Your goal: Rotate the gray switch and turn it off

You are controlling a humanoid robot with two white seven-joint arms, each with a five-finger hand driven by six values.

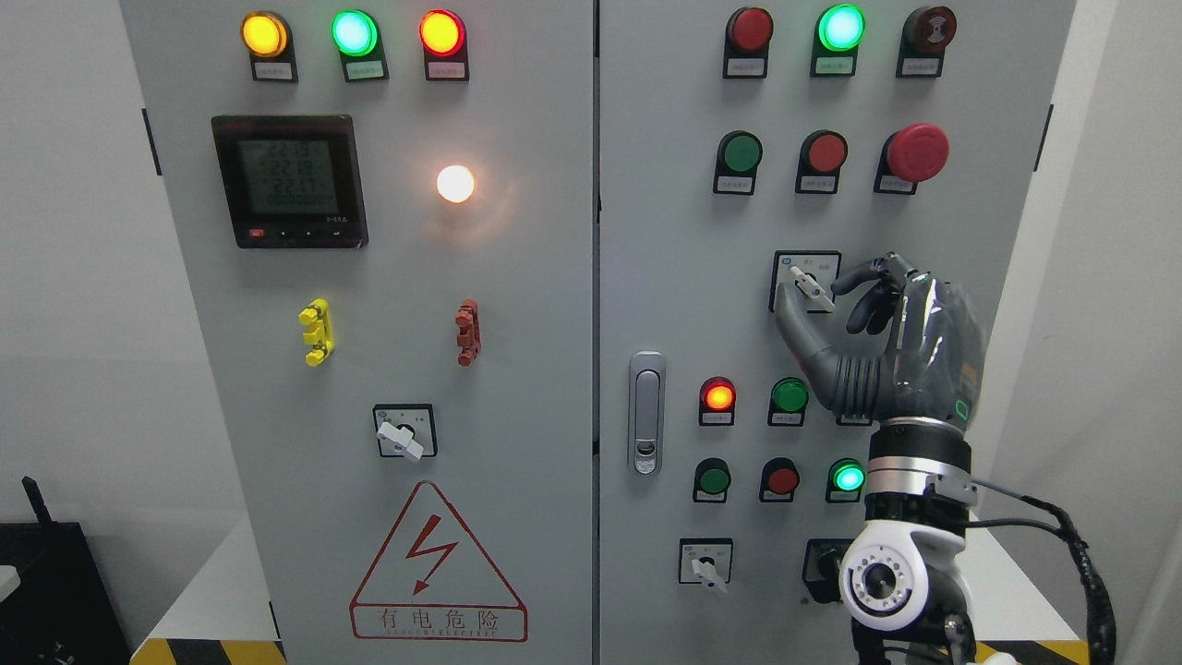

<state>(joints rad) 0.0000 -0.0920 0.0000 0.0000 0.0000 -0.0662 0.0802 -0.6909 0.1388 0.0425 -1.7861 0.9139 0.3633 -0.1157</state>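
One right hand pinches the gray switch, lever pointing about ten o'clock; I'd twist smoothly, keeping fingertips clamped.

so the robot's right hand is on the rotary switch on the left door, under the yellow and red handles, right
Not quite. The head view shows the right hand at the gray switch on the right door, its fingers around the knob. The left-door switch is untouched.

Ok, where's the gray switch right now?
In the head view, the gray switch is on the right door, below the red mushroom button, between the right hand's thumb and fingers.
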